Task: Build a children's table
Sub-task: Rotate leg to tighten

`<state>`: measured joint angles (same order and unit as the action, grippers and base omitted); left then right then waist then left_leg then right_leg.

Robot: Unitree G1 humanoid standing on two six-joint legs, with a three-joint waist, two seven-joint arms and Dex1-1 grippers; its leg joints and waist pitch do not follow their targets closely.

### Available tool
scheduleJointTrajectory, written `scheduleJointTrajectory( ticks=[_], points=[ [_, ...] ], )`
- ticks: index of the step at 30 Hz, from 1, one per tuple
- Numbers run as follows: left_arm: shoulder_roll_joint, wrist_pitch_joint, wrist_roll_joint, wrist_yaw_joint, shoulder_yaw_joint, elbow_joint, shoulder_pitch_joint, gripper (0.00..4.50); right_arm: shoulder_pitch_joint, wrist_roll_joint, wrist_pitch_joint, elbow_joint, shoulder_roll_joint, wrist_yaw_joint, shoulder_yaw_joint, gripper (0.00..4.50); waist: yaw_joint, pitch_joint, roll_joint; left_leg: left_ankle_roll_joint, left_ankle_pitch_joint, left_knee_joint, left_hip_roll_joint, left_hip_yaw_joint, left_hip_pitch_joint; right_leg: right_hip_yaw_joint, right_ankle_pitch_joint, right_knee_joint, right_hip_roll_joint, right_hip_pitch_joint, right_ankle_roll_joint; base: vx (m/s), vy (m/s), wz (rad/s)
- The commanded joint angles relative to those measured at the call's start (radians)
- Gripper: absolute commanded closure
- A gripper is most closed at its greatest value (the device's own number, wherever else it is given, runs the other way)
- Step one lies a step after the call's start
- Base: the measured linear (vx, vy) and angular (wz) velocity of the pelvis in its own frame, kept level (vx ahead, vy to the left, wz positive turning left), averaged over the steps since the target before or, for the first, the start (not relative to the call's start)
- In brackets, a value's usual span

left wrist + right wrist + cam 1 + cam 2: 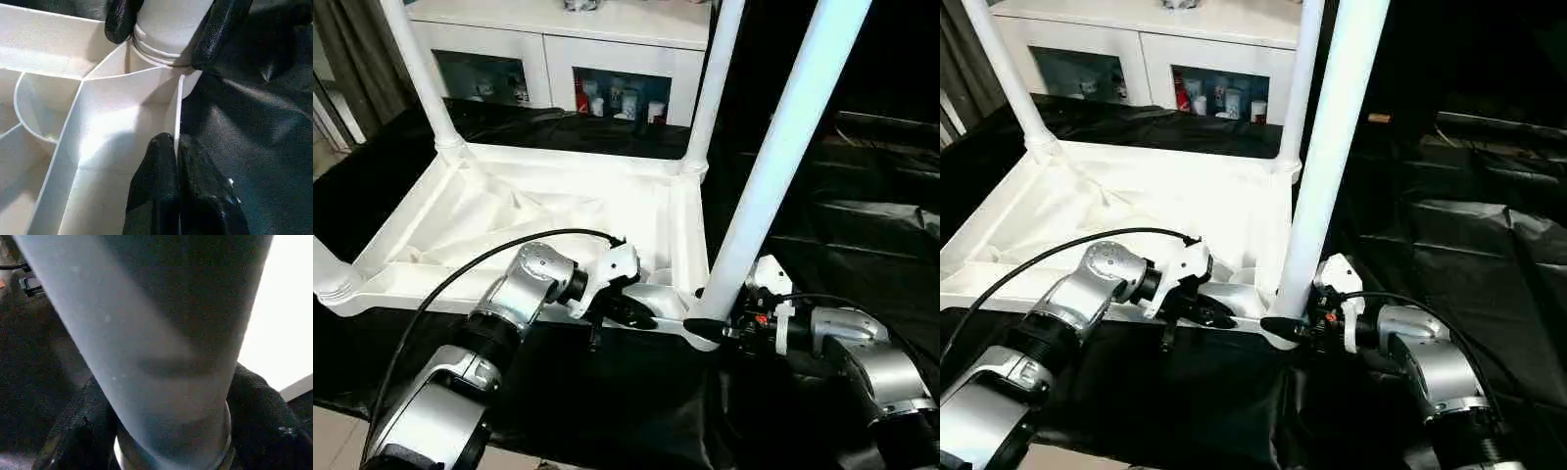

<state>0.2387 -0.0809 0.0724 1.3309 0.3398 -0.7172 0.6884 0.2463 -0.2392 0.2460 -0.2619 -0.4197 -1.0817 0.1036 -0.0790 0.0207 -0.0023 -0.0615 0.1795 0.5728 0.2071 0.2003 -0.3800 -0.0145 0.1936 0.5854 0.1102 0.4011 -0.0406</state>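
Black sheet [862, 235]; leg [783, 157] between right gripper [710, 326]

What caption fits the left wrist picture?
Left gripper pinches the upturned table's rim while the right gripper's fingers hug the leg.

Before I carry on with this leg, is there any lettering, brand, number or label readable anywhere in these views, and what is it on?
No text can be read.
Jars and boxes behind the cabinet's glass doors: printed packaging, too small and blurred to read.
Table top, near leg, left gripper, right gripper: no markings visible.
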Motion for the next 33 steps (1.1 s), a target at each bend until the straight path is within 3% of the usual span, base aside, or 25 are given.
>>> scheduleJointTrajectory(
  ticks=[1, 2, 4, 6, 7, 9, 12, 16, 19, 22, 24, 26, 27, 28, 29, 32, 33],
  points=[
    [-0.038, -0.011, 0.001, -0.058, 0.011, -0.026, -0.003, 4.50, 0.022, -0.006, -0.001, -0.022, 0.033, 0.040, 0.011, 1.87, -0.001, -0.045, -0.011, 0.068, 0.180, -0.061, 0.018, -0.001, 0.018, 0.006, 0.014, -0.047, 0.016, -0.042, 0.276, 0.000, 0.000, 0.00],
    [-0.061, -0.008, 0.018, -0.148, -0.006, -0.062, 0.013, 4.50, 0.036, 0.026, -0.021, -0.070, 0.066, 0.146, -0.014, 1.87, 0.001, -0.045, -0.009, 0.064, 0.180, -0.061, 0.018, -0.002, 0.018, 0.007, 0.016, -0.047, 0.016, -0.041, 0.275, 0.000, 0.000, 0.00],
    [-0.081, -0.012, 0.029, -0.226, -0.019, -0.092, 0.027, 4.50, 0.045, 0.043, -0.027, -0.105, 0.095, 0.228, -0.037, 1.87, 0.011, -0.041, -0.012, 0.032, 0.225, -0.067, 0.013, -0.004, 0.016, 0.006, 0.110, -0.057, 0.017, -0.040, 0.253, 0.000, 0.000, 0.00],
    [-0.136, -0.038, 0.045, -0.411, -0.053, -0.156, 0.059, 4.50, 0.059, 0.047, -0.008, -0.158, 0.163, 0.397, -0.094, 1.87, 0.019, -0.038, -0.010, 0.009, 0.262, -0.070, 0.015, -0.005, 0.021, 0.008, 0.168, -0.064, 0.017, -0.034, 0.240, 0.000, 0.000, 0.00],
    [-0.149, -0.046, 0.047, -0.450, -0.061, -0.169, 0.066, 4.50, 0.060, 0.045, -0.003, -0.165, 0.178, 0.431, -0.106, 1.87, 0.022, -0.041, -0.013, -0.001, 0.268, -0.071, 0.011, -0.007, 0.018, 0.007, 0.195, -0.065, 0.017, -0.039, 0.225, 0.000, 0.000, 0.00],
    [-0.180, -0.052, 0.055, -0.536, -0.070, -0.198, 0.084, 4.50, 0.061, 0.059, 0.012, -0.171, 0.209, 0.519, -0.123, 1.87, 0.020, -0.039, -0.012, 0.003, 0.271, -0.071, 0.011, -0.007, 0.018, 0.008, 0.199, -0.070, 0.016, -0.036, 0.207, 0.000, 0.000, 0.00],
    [-0.208, -0.035, 0.068, -0.595, -0.068, -0.232, 0.106, 4.50, 0.061, 0.080, 0.016, -0.172, 0.247, 0.608, -0.132, 1.87, 0.018, -0.040, -0.003, -0.001, 0.279, -0.073, 0.010, -0.008, 0.021, 0.008, 0.213, -0.074, 0.016, -0.035, 0.193, 0.000, 0.000, 0.00],
    [-0.220, 0.001, 0.090, -0.609, -0.052, -0.265, 0.123, 4.50, 0.055, 0.097, 0.015, -0.155, 0.282, 0.646, -0.124, 1.87, 0.018, -0.040, -0.001, -0.002, 0.277, -0.075, 0.008, -0.009, 0.017, 0.007, 0.204, -0.075, 0.013, -0.035, 0.177, 0.000, 0.000, 0.00],
    [-0.214, 0.043, 0.098, -0.590, -0.043, -0.280, 0.124, 4.50, 0.038, 0.111, -0.029, -0.125, 0.278, 0.599, -0.079, 1.87, 0.018, -0.038, 0.001, -0.006, 0.313, -0.077, 0.011, -0.010, 0.021, 0.007, 0.235, -0.080, 0.014, -0.031, 0.172, 0.000, 0.000, 0.00],
    [-0.208, 0.088, 0.088, -0.555, -0.041, -0.279, 0.117, 4.50, 0.028, 0.085, -0.021, -0.088, 0.269, 0.559, -0.071, 1.17, 0.015, -0.039, -0.003, 0.009, 0.298, -0.077, 0.011, -0.010, 0.018, 0.007, 0.221, -0.078, 0.016, -0.036, 0.172, 0.000, 0.000, 0.00],
    [-0.208, 0.129, 0.074, -0.532, -0.048, -0.274, 0.112, 4.50, 0.025, 0.093, -0.030, -0.071, 0.249, 0.539, -0.060, 1.15, 0.012, -0.040, -0.008, 0.025, 0.263, -0.074, 0.010, -0.008, 0.014, 0.007, 0.188, -0.075, 0.016, -0.039, 0.173, 0.000, 0.000, 0.00],
    [-0.209, 0.143, 0.067, -0.522, -0.051, -0.274, 0.111, 4.50, 0.023, 0.105, -0.039, -0.067, 0.239, 0.539, -0.054, 1.05, 0.013, -0.039, -0.006, 0.028, 0.249, -0.075, 0.010, -0.010, 0.009, 0.005, 0.190, -0.074, 0.018, -0.043, 0.168, 0.000, 0.000, 0.00],
    [-0.212, 0.144, 0.050, -0.498, -0.063, -0.267, 0.109, 4.50, 0.017, 0.096, -0.039, -0.049, 0.218, 0.513, -0.057, 0.78, 0.015, -0.039, -0.008, 0.030, 0.256, -0.074, 0.009, -0.009, 0.012, 0.006, 0.212, -0.077, 0.017, -0.041, 0.163, 0.000, 0.000, 0.00],
    [-0.215, 0.144, 0.039, -0.481, -0.071, -0.261, 0.107, 4.05, 0.011, 0.087, -0.037, -0.033, 0.204, 0.493, -0.061, 0.69, 0.015, -0.040, -0.009, 0.031, 0.256, -0.074, 0.011, -0.008, 0.013, 0.006, 0.217, -0.077, 0.018, -0.039, 0.165, 0.000, 0.000, 0.00],
    [-0.215, 0.133, 0.024, -0.456, -0.078, -0.241, 0.101, 4.05, -0.005, 0.058, -0.026, 0.003, 0.175, 0.442, -0.072, 0.69, 0.013, -0.040, -0.010, 0.037, 0.248, -0.073, 0.011, -0.009, 0.012, 0.007, 0.217, -0.077, 0.018, -0.042, 0.167, 0.000, 0.000, 0.00],
    [-0.198, 0.110, -0.013, -0.384, -0.079, -0.144, 0.060, 3.81, -0.055, -0.062, 0.040, 0.109, 0.091, 0.303, -0.128, 0.69, 0.006, -0.045, -0.010, 0.073, 0.202, -0.065, 0.015, -0.007, 0.010, 0.008, 0.112, -0.064, 0.019, -0.048, 0.202, 0.000, 0.000, 0.00],
    [-0.190, 0.103, -0.023, -0.376, -0.082, -0.113, 0.046, 3.65, -0.069, -0.095, 0.057, 0.137, 0.070, 0.272, -0.145, 0.69, 0.004, -0.052, -0.004, 0.110, 0.126, -0.054, 0.018, -0.007, 0.007, 0.006, -0.056, -0.046, 0.014, -0.048, 0.246, 0.000, 0.000, 0.00]
  ],
)
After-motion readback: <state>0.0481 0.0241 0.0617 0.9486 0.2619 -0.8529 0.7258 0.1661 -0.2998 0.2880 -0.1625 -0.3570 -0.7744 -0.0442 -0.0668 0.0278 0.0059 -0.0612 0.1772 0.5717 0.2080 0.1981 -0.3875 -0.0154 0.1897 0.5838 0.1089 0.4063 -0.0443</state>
